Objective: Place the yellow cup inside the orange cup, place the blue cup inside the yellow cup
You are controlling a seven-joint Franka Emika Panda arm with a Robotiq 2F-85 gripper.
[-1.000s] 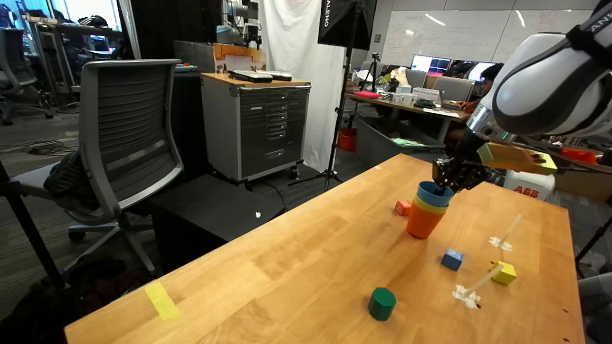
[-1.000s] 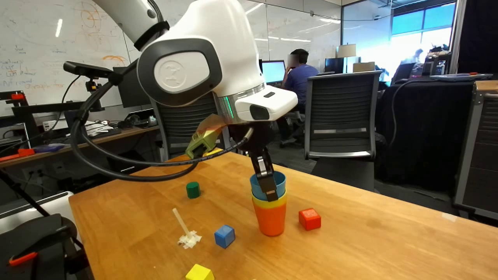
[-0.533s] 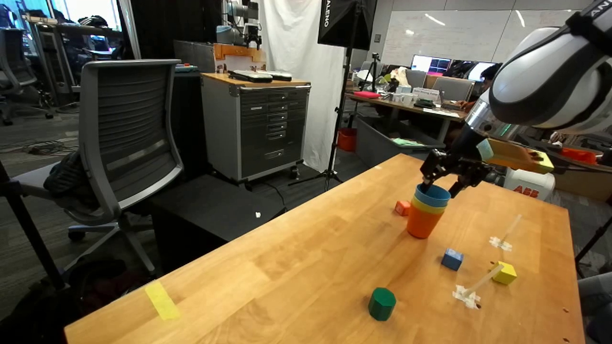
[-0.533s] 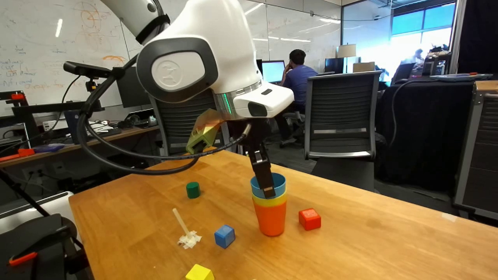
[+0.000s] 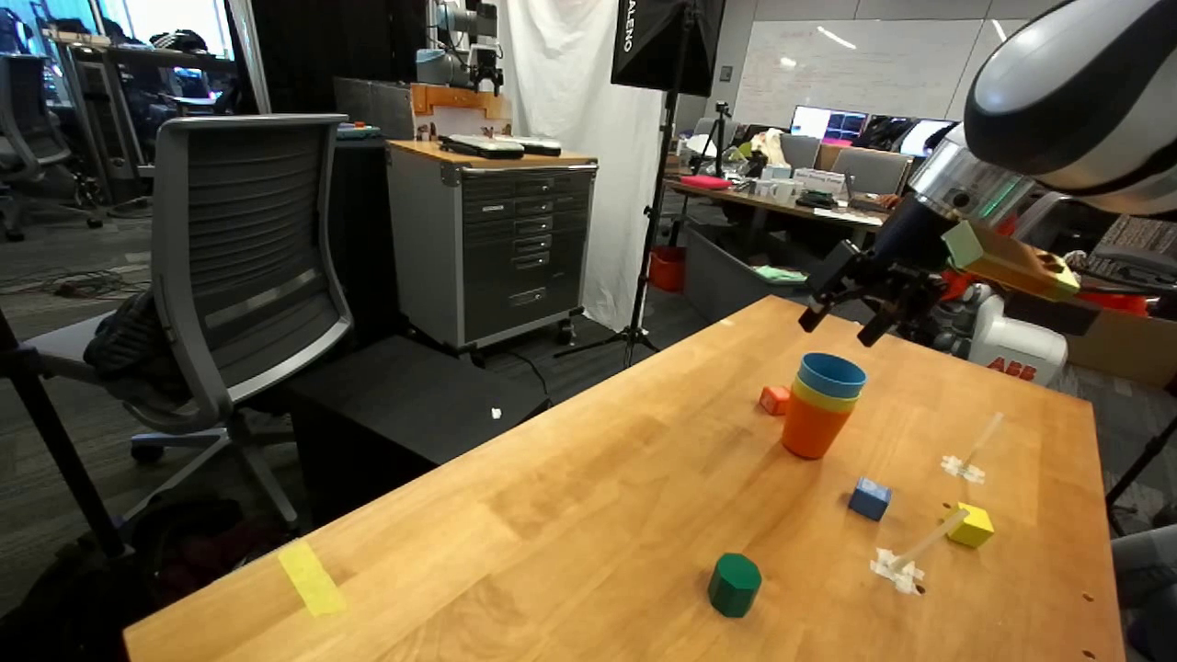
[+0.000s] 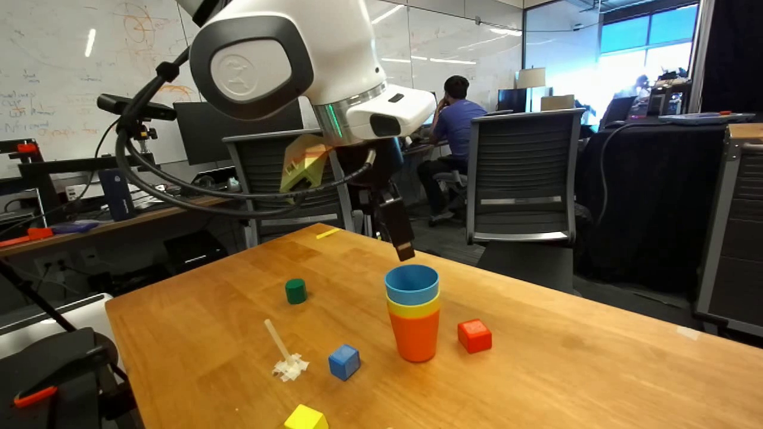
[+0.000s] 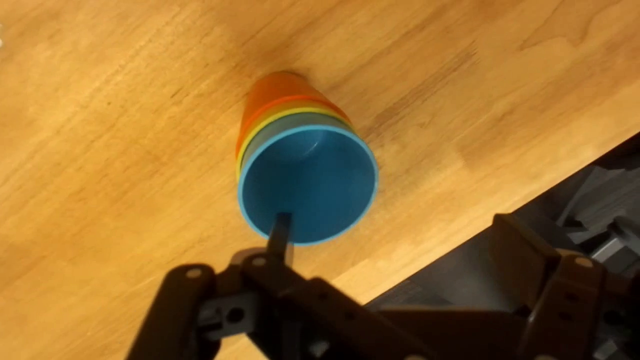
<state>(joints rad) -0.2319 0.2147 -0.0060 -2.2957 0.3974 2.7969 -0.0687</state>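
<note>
over the bench (image 5: 515, 533), my pincer (image 5: 839, 329) hangs with its two fingers (image 6: 396, 229) spread wide, above the blue cup (image 6: 411, 285) and apart from it. that cup sits inside the yellow cup (image 6: 413, 309), and the yellow cup inside the orange cup (image 6: 416, 338), which stands upright on the bench. looking down, i see into the blue cup's mouth. near the orange cup lies the red block (image 6: 475, 336); on the cup's opposite side i see the blue block (image 6: 344, 361). the green block (image 5: 735, 585) stands well apart, and the yellow block (image 5: 975, 529) lies near a leaning stick (image 5: 929, 540).
</note>
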